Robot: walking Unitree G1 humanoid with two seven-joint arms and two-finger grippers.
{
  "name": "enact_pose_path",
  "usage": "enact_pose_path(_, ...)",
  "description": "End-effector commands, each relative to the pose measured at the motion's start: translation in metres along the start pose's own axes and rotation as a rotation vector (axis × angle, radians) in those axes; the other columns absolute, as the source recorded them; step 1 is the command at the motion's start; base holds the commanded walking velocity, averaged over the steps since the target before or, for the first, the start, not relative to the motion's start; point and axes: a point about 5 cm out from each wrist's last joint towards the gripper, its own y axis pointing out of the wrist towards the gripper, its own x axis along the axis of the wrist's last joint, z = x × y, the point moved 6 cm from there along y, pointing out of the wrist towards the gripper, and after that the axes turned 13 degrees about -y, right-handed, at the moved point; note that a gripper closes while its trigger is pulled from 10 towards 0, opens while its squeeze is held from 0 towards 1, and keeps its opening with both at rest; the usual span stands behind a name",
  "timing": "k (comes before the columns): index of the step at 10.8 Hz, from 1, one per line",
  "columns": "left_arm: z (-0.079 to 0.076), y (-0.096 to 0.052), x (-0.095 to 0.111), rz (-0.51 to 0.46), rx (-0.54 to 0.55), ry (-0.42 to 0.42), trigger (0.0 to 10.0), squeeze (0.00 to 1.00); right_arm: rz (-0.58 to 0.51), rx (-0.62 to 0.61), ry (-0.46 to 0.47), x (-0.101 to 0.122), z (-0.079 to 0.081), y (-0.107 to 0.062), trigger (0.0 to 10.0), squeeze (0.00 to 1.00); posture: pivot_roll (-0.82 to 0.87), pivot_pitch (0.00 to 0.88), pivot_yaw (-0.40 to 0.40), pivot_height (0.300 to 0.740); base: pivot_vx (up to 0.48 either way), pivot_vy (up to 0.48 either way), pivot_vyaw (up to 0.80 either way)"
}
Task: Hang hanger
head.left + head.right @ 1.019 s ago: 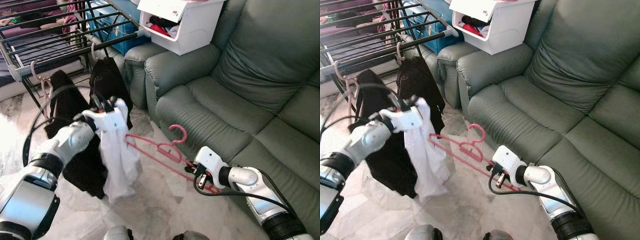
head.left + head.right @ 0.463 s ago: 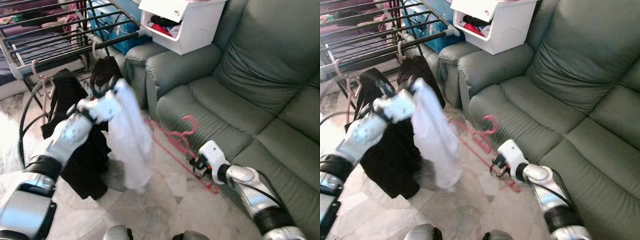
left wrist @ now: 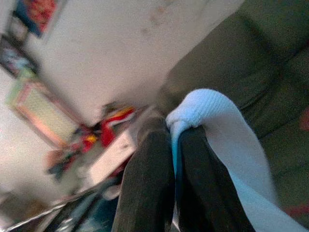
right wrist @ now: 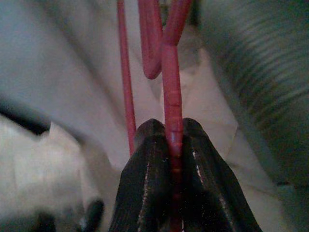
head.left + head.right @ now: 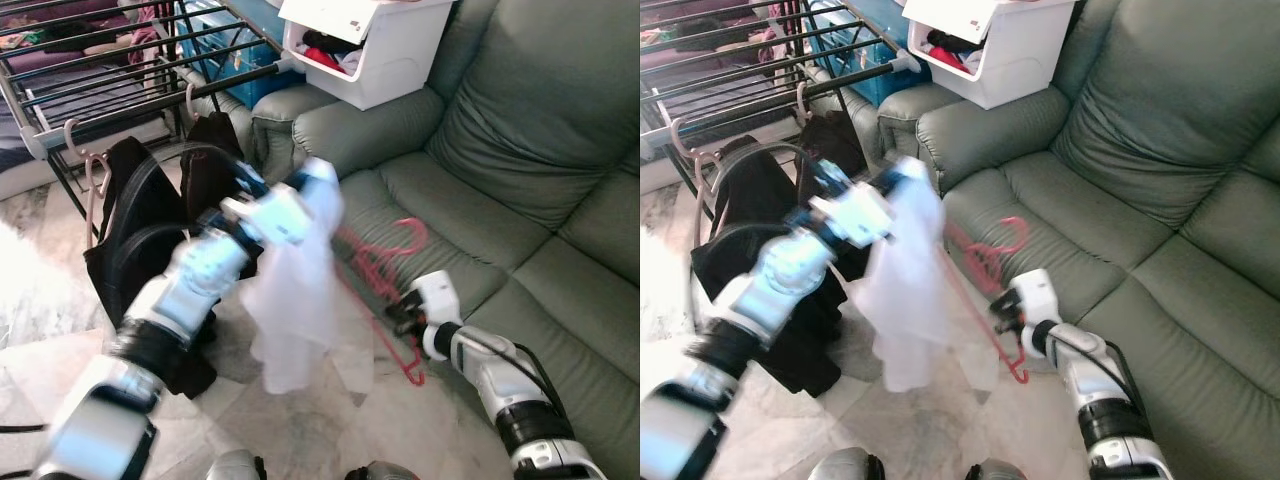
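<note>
Since a second ago, left gripper [image 5: 262, 205] carries its pinched white garment [image 5: 300, 290] toward the sofa [image 5: 520, 150] (blurred); right gripper [image 4: 166, 145] clamps the red hanger [image 5: 385, 270].

**Left arm raised, both pincers clamped**

The left arm reaches forward and up, blurred, its left pincer [image 3: 175, 159] pinched tight with both black fingers [image 3: 145, 183] pressed together. The right arm extends low and forward, its right pincer [image 4: 173, 140] closed, fingertips gripping the red hanger between them.
</note>
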Motion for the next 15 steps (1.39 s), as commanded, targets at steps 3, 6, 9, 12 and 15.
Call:
enact_pose_path(3, -0.056, -0.013, 0.011, 0.063, -0.276, -0.313, 10.0, 0.00, -0.158, -0.312, 0.348, 0.034, -0.060, -0.004, 10.0, 0.00, -0.03, 0.000, -0.025, 0.740, 0.000, 0.000, 0.00)
enact_pose_path(6, -0.094, -0.054, -0.031, 0.303, -0.443, -0.369, 10.0, 0.00, -0.410, -0.398, 0.644, 0.092, -0.091, -0.014, 10.0, 0.00, -0.02, 0.000, -0.026, 0.740, 0.000, 0.000, 0.00)
enact_pose_path(9, -0.089, -0.061, -0.069, 0.429, -0.374, -0.200, 10.0, 0.00, -0.654, -0.130, 0.767, 0.172, -0.060, -0.020, 10.0, 0.00, -0.04, 0.000, -0.029, 0.740, 0.000, 0.000, 0.00)
enact_pose_path(12, -0.081, -0.062, -0.085, 0.486, -0.310, -0.152, 10.0, 0.00, -0.772, -0.017, 0.806, 0.220, -0.036, -0.034, 10.0, 0.00, -0.04, 0.000, -0.041, 0.740, 0.000, 0.000, 0.00)
enact_pose_path(15, -0.082, -0.059, -0.083, 0.451, -0.278, -0.143, 10.0, 0.00, -0.583, -0.320, 0.630, 0.169, -0.074, -0.030, 10.0, 0.00, -0.04, 0.000, -0.049, 0.740, 0.000, 0.000, 0.00)
